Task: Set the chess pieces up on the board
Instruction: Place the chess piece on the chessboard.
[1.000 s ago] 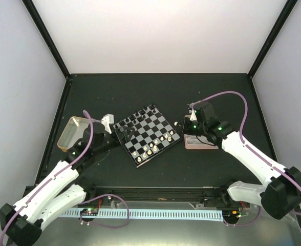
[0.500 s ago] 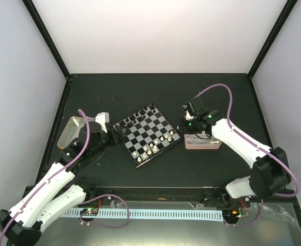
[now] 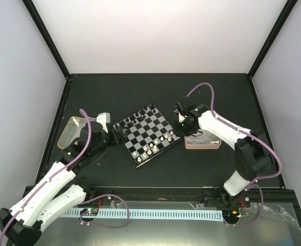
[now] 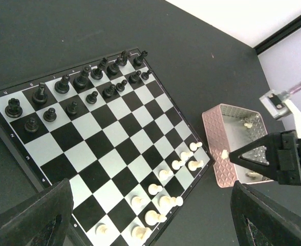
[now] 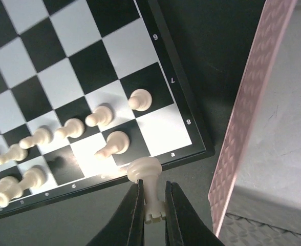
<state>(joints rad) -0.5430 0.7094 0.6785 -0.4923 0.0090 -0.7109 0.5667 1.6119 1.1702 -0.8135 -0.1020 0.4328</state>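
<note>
Right wrist view: the right gripper [image 5: 151,202] pinches one cream-white chess piece [image 5: 145,171], jaws nearly closed on it.

The piece is gripped with its wide round base clear of the jaws. It sits over the rim of the small black-and-pale-grey chessboard [image 5: 89,56] near a corner, just beside the pink perforated tray [image 5: 250,118]. Other cream-white chessmen [image 5: 68,128] stand on squares nearby. The left gripper [image 4: 150,205] hovers over the board with its jaws spread wide and empty, and the black chessmen [image 4: 84,82] fill two rows along the far edge.
</note>
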